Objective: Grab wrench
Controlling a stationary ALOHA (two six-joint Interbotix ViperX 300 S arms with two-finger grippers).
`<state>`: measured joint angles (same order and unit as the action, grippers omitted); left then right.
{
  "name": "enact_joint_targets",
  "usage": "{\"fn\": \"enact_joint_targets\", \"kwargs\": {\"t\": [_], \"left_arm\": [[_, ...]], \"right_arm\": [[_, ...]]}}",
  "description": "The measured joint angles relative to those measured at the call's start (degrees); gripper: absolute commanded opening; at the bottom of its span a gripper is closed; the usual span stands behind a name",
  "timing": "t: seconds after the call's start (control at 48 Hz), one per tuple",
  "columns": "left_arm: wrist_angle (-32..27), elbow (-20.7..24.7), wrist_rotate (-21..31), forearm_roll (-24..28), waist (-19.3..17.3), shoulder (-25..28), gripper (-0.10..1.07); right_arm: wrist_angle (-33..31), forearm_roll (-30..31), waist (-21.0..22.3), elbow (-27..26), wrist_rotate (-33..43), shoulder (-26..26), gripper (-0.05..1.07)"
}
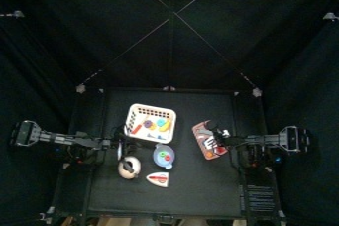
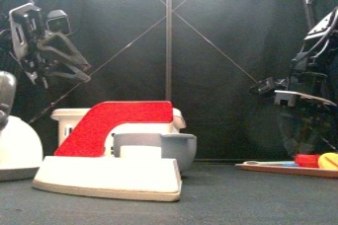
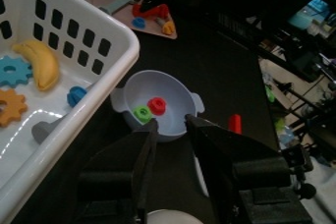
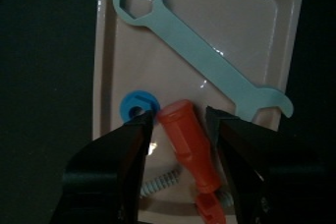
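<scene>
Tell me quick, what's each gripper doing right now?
Left gripper: open, holding nothing, left of the small bowl.
Right gripper: open, holding nothing, over the tray beside the wrench.

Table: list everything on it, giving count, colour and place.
basket: one, white, back middle, holding colourful toys
tray: one, pinkish, right side
wrench: one, pale blue, in the tray
screwdriver: one, orange-red, in the tray beside the wrench
ring: one, blue, in the tray
bowl: one, pale blue-grey, in front of the basket, holding a red and a green piece
wedge: one, red and white, front edge
round thing: one, white, front left
left end effector: black, open, left of the bowl
right end effector: black, open, over the tray
</scene>
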<state>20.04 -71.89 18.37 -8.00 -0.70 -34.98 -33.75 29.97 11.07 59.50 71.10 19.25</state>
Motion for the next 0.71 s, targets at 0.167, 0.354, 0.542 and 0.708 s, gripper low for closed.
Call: {"fn": "enact_joint_targets", "kwargs": {"t": [0.167,0.354,0.542,0.708], "left_arm": [[0.1,0.0,0.0,0.0,0.0,0.0,0.72],[0.1,-0.1,0.0,0.0,-0.4,0.0,0.72],[0.1,-0.2,0.0,0.0,-0.8,0.0,0.72],[0.1,-0.2,-0.1,0.0,-1.0,0.0,0.72]], "right_arm": [[-1.7,2.3,0.4,-0.7,-0.2,0.0,0.83],[-2.2,6.3,1.7,-1.1,-0.3,-0.1,0.83],[-2.2,9.1,2.6,-1.4,-2.5,-0.4,0.83],[-2.2,8.7,4.7,-1.4,-9.5,-1.9,0.83]]}}
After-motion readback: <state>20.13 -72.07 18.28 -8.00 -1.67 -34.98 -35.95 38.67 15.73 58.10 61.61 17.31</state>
